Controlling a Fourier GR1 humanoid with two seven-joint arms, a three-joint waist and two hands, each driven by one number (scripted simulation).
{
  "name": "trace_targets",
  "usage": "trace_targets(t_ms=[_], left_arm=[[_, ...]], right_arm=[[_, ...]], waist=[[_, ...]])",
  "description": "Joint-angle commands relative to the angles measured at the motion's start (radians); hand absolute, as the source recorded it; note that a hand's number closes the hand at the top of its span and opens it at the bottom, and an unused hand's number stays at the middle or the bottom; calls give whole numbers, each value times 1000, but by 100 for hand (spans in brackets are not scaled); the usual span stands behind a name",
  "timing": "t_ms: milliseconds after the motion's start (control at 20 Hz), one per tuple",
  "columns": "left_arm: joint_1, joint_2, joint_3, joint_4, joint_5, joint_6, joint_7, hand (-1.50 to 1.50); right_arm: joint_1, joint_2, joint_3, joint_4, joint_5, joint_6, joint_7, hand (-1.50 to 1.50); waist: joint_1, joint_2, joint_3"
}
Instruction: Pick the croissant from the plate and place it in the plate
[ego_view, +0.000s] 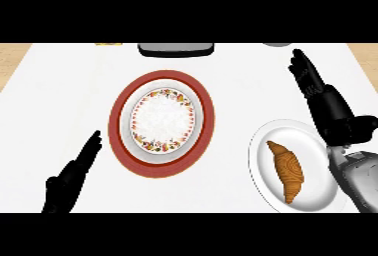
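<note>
Black left hand (70, 180) rests open near the left edge, fingers straight, touching nothing. Middle of the counter: a floral-rimmed white plate on a red round charger (162, 123), bare in its centre. Right and near, the golden-brown crescent croissant (287, 170) lies on a plain white plate (265, 140). It looks light, flaky, easily crushed; best pinched across its thick middle. Right hand (317, 95), fingers straight and together, holds nothing.

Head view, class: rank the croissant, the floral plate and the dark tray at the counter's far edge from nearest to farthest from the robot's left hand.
From the left hand:
1. Floral plate, centre, on a red charger.
2. Dark tray, far edge, centre.
3. Croissant, right, on the white plate.
</note>
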Motion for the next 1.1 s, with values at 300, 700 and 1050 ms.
trace_targets(t_ms=[300,700,1050], left_arm=[[-109,-9,87,0,41,27,86,0],[-232,-32,130,50,63,22,181,0],[-254,-11,181,22,88,-15,237,0]], right_arm=[[-112,-324,45,3,162,402,-154,150],[113,-185,-30,449,89,594,-746,-150],[109,-296,21,487,340,562,-871,-150]], waist=[[21,-24,-30],[20,10,-8],[17,1,-10]])
